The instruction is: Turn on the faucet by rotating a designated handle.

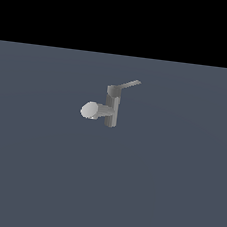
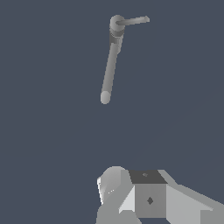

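A flat, plain slate-blue floor runs back to a black backdrop.

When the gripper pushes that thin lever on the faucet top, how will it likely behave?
The handle looks like a stiff, flat bar, so it probably swings about the post rather than bending. Being slim, it may slip off a finger. The faucet looks fixed upright, unlikely to tip.

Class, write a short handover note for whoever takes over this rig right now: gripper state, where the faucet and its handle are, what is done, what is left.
Gripper: hardly in view; only arm hardware at the wrist view's edge, open or shut cannot be told. It touches nothing.
Faucet: upright on the grey floor, spout pointing to the exterior view's left.
Handle: thin lever off the post's top, pointing to the exterior view's right, untouched.
Done: nothing visible.
Left: reach the handle, rotate it.
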`<action>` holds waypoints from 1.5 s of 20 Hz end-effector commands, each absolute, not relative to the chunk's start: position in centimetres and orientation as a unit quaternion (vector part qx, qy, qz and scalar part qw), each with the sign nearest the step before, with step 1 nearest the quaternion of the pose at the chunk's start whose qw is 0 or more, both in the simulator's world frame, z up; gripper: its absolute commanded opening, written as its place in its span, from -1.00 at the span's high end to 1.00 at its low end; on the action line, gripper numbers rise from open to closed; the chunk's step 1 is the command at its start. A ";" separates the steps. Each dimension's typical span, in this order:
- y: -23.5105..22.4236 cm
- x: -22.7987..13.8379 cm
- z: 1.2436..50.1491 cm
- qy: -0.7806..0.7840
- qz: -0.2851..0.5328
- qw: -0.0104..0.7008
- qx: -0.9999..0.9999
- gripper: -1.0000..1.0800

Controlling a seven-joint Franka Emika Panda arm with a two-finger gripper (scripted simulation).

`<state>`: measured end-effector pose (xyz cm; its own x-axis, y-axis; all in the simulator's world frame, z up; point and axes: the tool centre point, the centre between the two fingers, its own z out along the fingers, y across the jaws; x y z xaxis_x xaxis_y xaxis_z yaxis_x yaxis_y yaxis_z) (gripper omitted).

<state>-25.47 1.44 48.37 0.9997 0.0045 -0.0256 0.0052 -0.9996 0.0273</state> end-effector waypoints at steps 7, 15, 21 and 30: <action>1.4 -24.1 48.2 -0.022 -0.013 0.007 1.000 1.00; 1.2 -20.5 47.5 -0.088 -0.014 -0.009 0.996 1.00; 0.8 -16.2 46.2 -0.168 -0.018 -0.025 0.985 1.00; -0.1 -9.4 43.0 -0.300 -0.026 -0.040 0.953 1.00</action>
